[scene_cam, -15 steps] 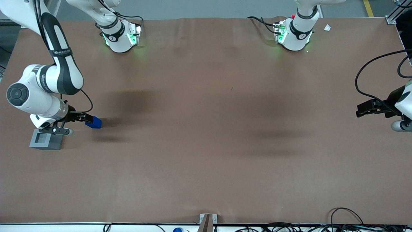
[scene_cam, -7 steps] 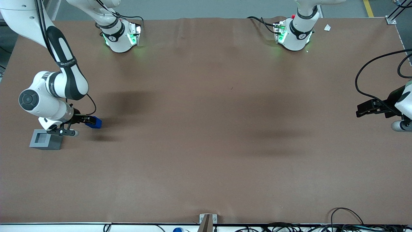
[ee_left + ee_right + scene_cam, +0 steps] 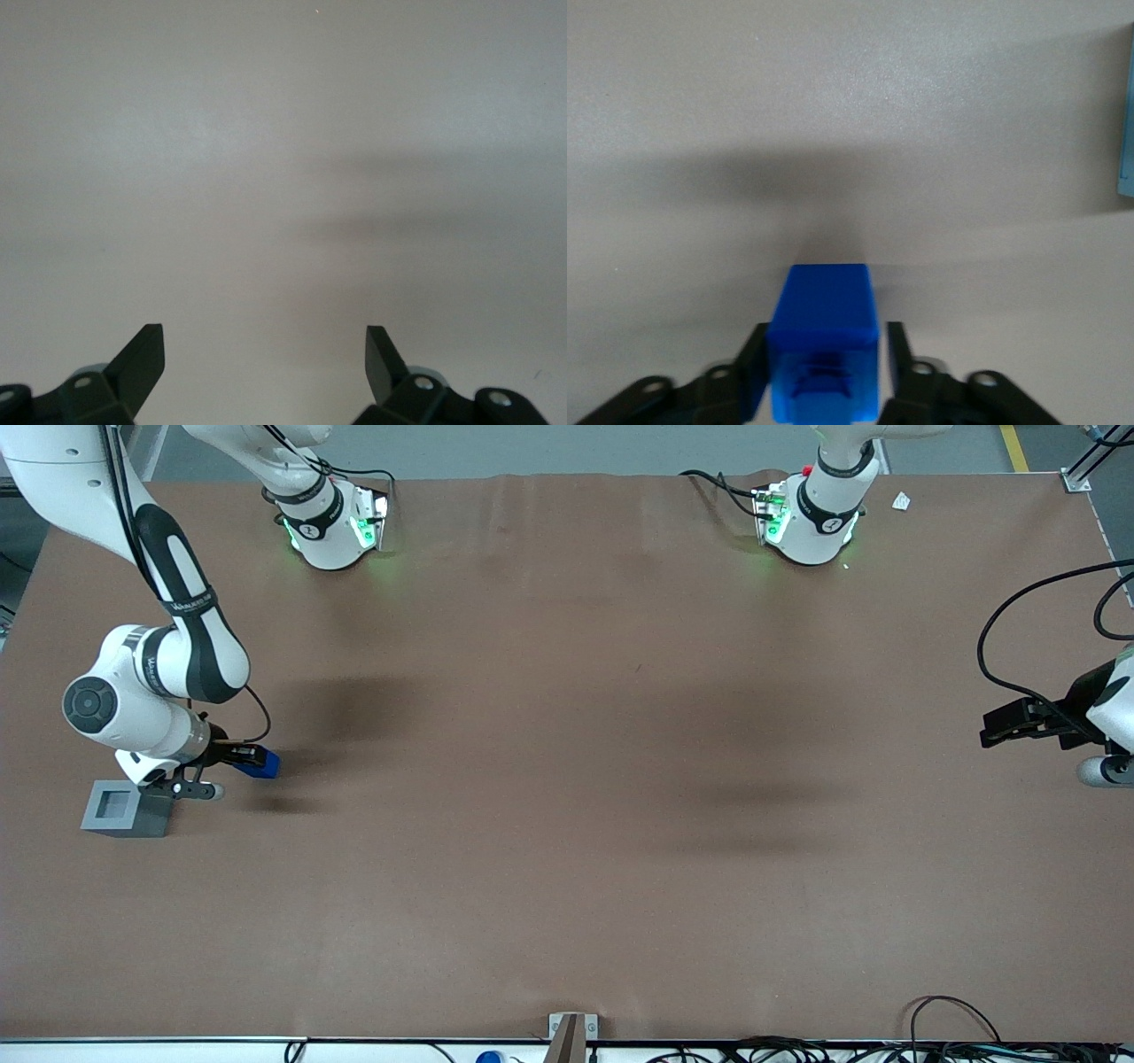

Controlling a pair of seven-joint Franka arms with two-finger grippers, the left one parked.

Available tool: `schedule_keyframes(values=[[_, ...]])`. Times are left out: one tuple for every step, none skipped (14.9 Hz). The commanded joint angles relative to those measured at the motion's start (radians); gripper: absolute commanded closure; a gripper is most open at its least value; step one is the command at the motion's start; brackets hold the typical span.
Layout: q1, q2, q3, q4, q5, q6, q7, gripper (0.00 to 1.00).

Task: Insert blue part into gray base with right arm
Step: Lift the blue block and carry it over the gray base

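Grasp stage: gripper (image 3: 241, 757) at blue part (image 3: 262, 763) on table (image 3: 567, 779), fingers (image 3: 902, 356) flanking its sides, closure unclear; gray base (image 3: 125, 809) near, nearer the front camera; next, likely lift and alignment over recess.

Gripper (image 3: 237, 757) closes on blue part (image 3: 263, 763) near gray base (image 3: 116, 809)

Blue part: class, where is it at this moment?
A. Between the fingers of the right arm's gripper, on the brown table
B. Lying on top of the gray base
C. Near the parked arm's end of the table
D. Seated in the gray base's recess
A: the gripper has its fingers on either side of the blue part, and the gray base stands apart with its recess empty.
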Motion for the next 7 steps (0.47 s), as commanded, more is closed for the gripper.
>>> schedule_keyframes(values=[[-0.007,-0.014,0.005,-0.004,0.003,-0.014,0.004,0.96],[-0.010,-0.015,0.004,0.007,0.003,-0.031,0.004,0.98],[-0.018,-0.018,0.002,0.041,0.003,-0.071,-0.004,0.99],[-0.035,-0.018,0.002,0.088,0.003,-0.124,-0.007,1.00],[-0.054,-0.017,0.002,0.143,0.003,-0.179,-0.008,1.00],[-0.070,-0.014,0.002,0.194,0.003,-0.223,-0.010,1.00],[-0.079,-0.012,0.002,0.235,0.002,-0.250,-0.010,1.00]])
